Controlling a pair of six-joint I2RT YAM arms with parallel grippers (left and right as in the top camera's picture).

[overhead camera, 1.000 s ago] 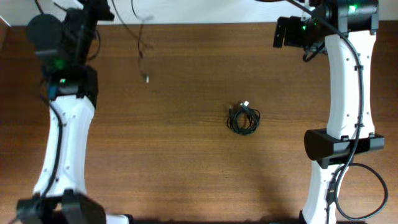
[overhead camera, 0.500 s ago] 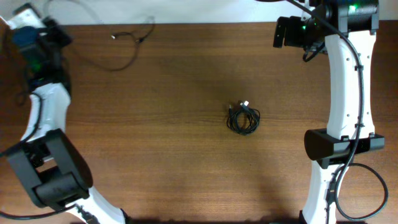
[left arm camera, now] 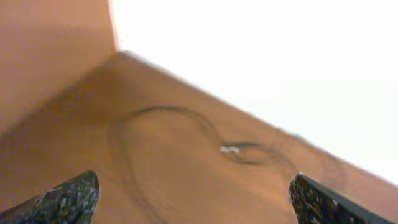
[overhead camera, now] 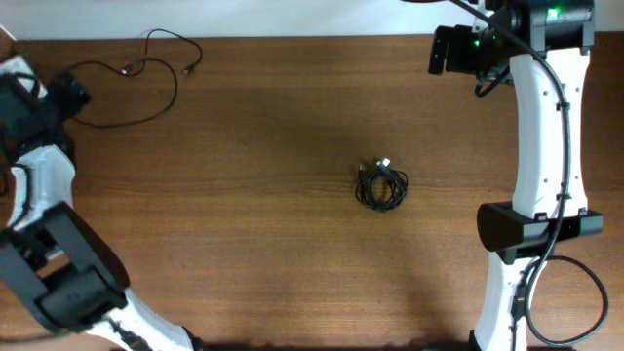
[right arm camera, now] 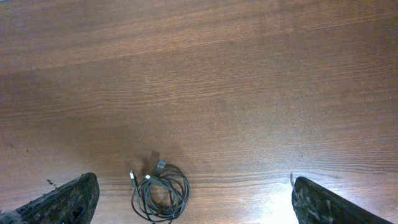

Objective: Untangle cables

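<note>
One of the cables [overhead camera: 136, 96] lies as a loose black loop at the table's back left corner, its plug ends [overhead camera: 189, 68] pointing left. It shows blurred in the left wrist view [left arm camera: 165, 121] with a pale plug [left arm camera: 229, 149]. My left gripper [overhead camera: 66, 94] [left arm camera: 194, 186] is at the far left edge beside that loop, open and empty. More cables form a small coiled bundle [overhead camera: 382, 185] [right arm camera: 159, 193] mid-table. My right gripper [overhead camera: 445, 51] [right arm camera: 194, 188] hangs high at the back right, open, looking down on the bundle.
The wooden table [overhead camera: 253, 244] ends at a white back edge [overhead camera: 292, 18]. The left arm's white links [overhead camera: 49, 185] run along the left side. The right arm [overhead camera: 541, 146] with its thick black cable [overhead camera: 575, 292] stands at the right.
My left arm swung from the back to the far left edge, dragging the loose cable leftward. Its jaws then opened and the cable now lies on the table. The right arm and the bundle stayed still.
</note>
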